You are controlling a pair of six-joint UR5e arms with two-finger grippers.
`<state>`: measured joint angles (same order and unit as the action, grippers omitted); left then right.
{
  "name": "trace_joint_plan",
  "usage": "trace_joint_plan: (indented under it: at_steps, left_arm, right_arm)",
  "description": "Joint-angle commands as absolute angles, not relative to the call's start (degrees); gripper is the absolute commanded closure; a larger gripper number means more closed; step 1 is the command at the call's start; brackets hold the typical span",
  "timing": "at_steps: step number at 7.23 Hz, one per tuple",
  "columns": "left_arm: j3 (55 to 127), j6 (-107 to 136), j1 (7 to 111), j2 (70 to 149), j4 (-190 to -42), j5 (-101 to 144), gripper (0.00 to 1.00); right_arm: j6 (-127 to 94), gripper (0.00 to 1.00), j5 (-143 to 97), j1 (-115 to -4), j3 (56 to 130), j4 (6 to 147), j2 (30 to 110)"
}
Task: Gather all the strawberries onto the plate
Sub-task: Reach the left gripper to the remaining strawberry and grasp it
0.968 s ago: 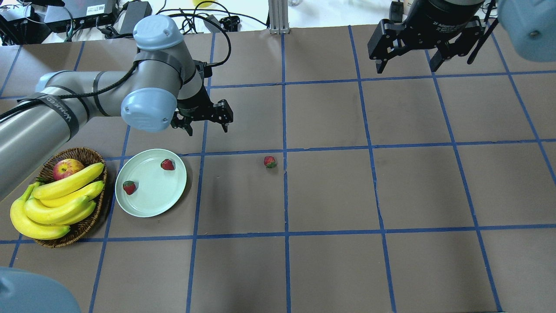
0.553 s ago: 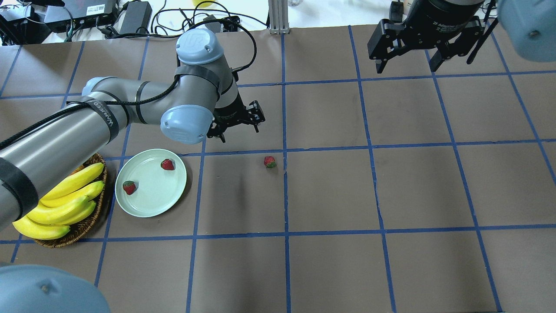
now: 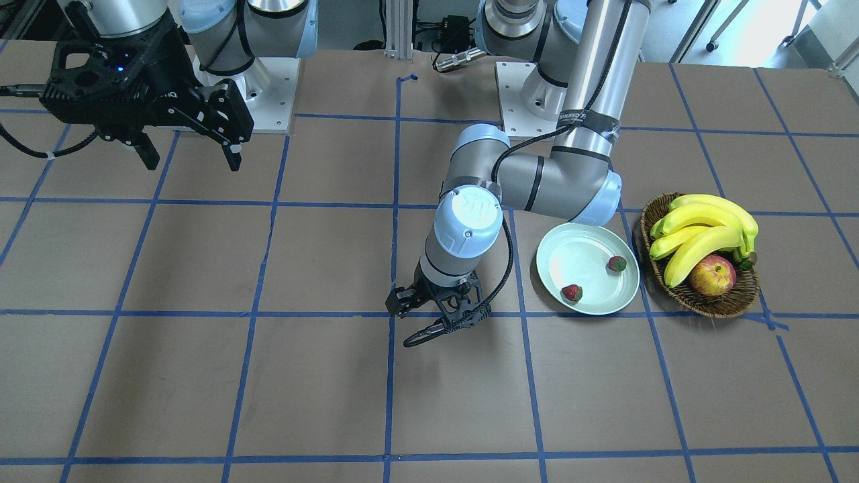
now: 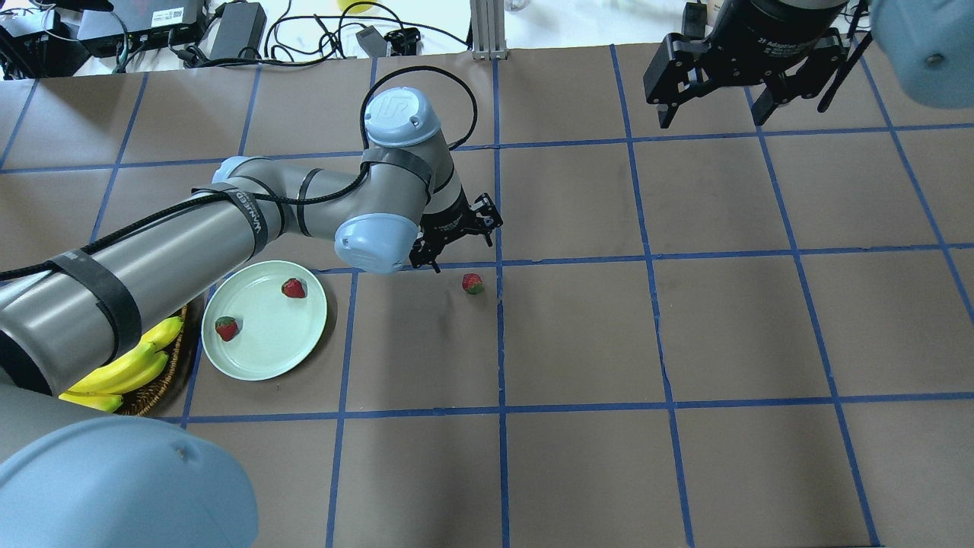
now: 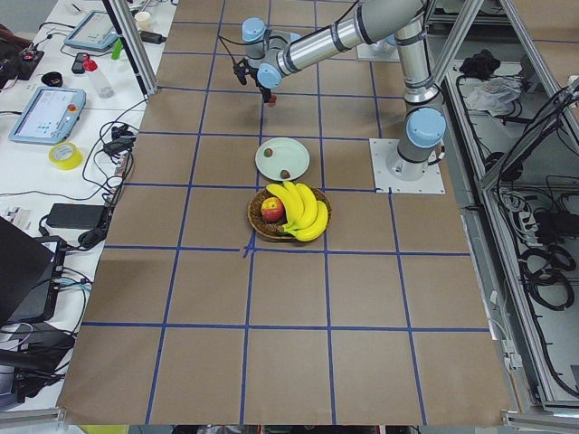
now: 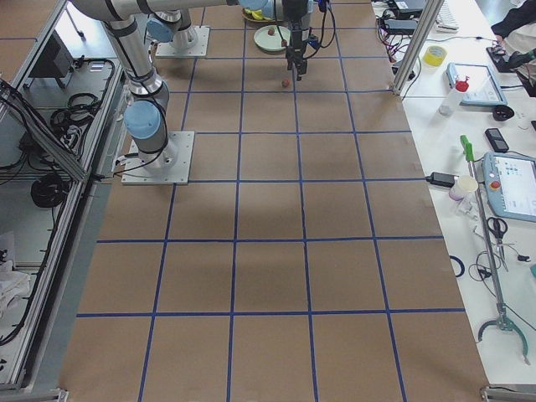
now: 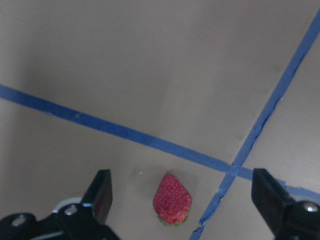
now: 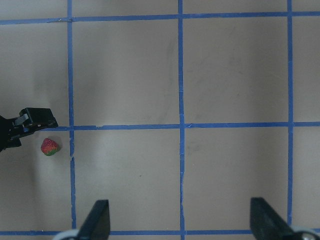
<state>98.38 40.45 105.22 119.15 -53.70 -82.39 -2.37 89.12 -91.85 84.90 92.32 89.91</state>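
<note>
Over the stray strawberry (image 7: 172,200), left fingers (image 7: 102,195) hang spread.

Brown table (image 4: 746,335) crossed by blue tape lines (image 4: 647,258)
On it: plate (image 4: 266,346), wicker basket (image 3: 711,310) just beside it, one strawberry (image 4: 472,283) apart.

Front-facing cam: I can't see the loose strawberry (image 4: 472,284), the left gripper (image 4: 463,256) and its wrist sit in front of it. Overhead: left arm covers most of the basket (image 4: 156,390) and all of the apple (image 3: 711,276) (bananas (image 4: 125,364) show as tips only). Right gripper (image 4: 714,120) body is cropped by the far edge there, and its own cam clips the fingers (image 8: 98,220) at the bottom. Side cams: plated strawberries (image 4: 226,328) are specks on the plate (image 5: 270,155), so I can't make out the caps.
</note>
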Motion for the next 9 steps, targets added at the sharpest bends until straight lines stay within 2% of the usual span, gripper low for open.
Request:
trace_joint_plan:
  at_steps: [1,2,5,7,8,9]
  left_arm:
    - [98.87,41.92,105.64,120.15,-54.05,-82.27,0.07]
    - [99.92,41.84,105.64,120.06,-53.88,-82.18,0.23]
    - [100.46,41.57,105.64,119.53,-54.58,-79.82,0.27]
    - [100.46,41.22,105.65,119.53,-54.67,-79.80,0.69]
    - [100.46,41.13,105.64,119.53,-54.75,-79.89,0.93]
    - [100.46,40.96,105.64,119.44,-54.76,-79.89,1.00]
  right_arm:
    - [-2.37,0.00,89.12,-91.85,84.90,92.37,89.91]
    - [-2.37,0.00,89.12,-91.85,84.90,92.29,89.91]
    - [-2.37,0.00,89.12,-91.85,84.90,92.29,89.91]
    - [-2.37,0.00,89.12,-91.85,84.90,92.28,89.91]
    - [-2.37,0.00,89.12,-91.85,84.90,92.29,89.91]
    - [-2.37,0.00,89.12,-91.85,84.99,92.29,89.91]
